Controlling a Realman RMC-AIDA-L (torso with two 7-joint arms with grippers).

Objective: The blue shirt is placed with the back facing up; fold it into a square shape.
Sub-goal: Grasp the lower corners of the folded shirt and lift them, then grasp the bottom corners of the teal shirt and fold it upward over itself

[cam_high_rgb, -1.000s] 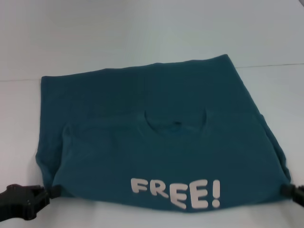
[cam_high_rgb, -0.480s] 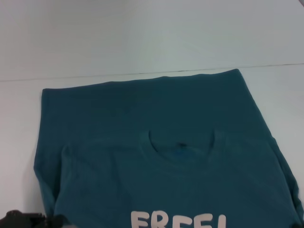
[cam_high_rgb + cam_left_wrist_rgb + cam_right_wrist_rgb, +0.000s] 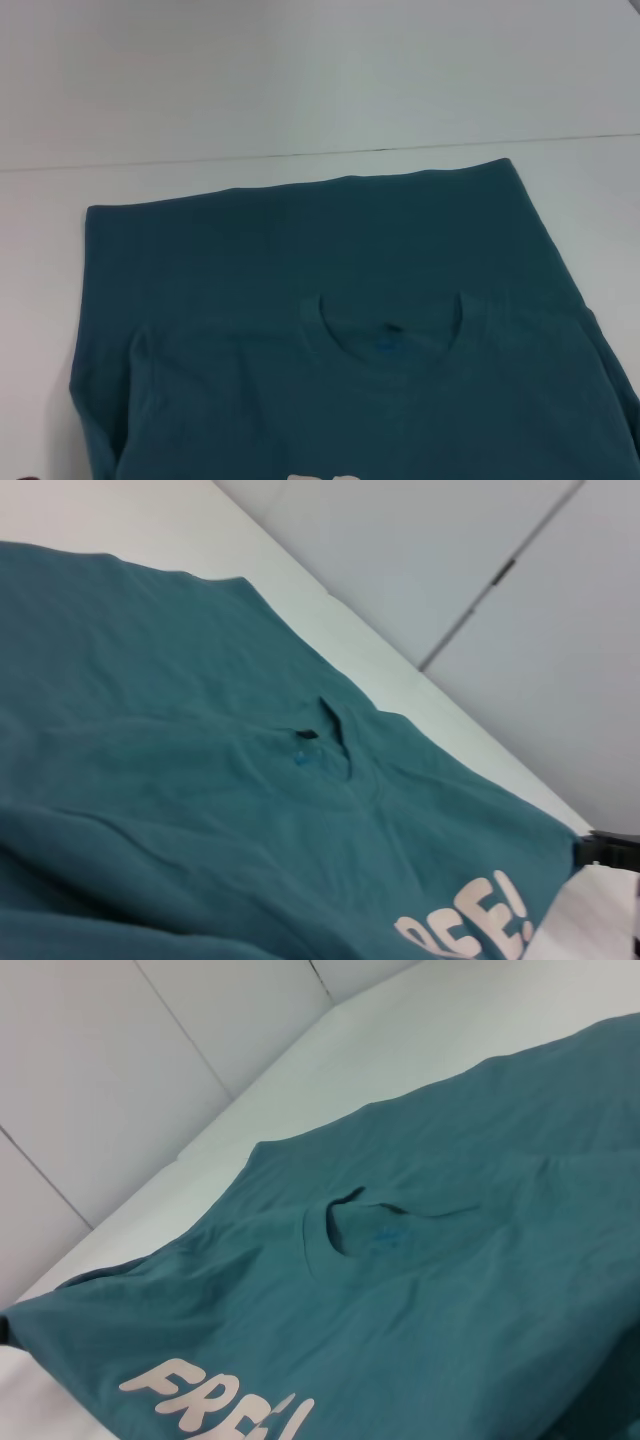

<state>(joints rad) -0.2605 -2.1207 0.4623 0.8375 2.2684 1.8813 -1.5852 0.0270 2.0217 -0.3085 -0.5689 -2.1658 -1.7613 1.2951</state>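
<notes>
Head view shows us the blue shirt spread on the white table, its collar half doubled away from us, lettering up. Left wrist view catches the right gripper at a near corner; both pincers are closed. We judge the cloth light and limp, best held by corners.

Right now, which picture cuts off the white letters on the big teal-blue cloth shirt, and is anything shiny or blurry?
Head view: the big teal-blue cloth shirt runs off the bottom edge, so only the letters' tops show; soft and hazy, no glare. Left wrist view: only the word's end shows. Right wrist view: the word's start shows, lower part cropped.
</notes>
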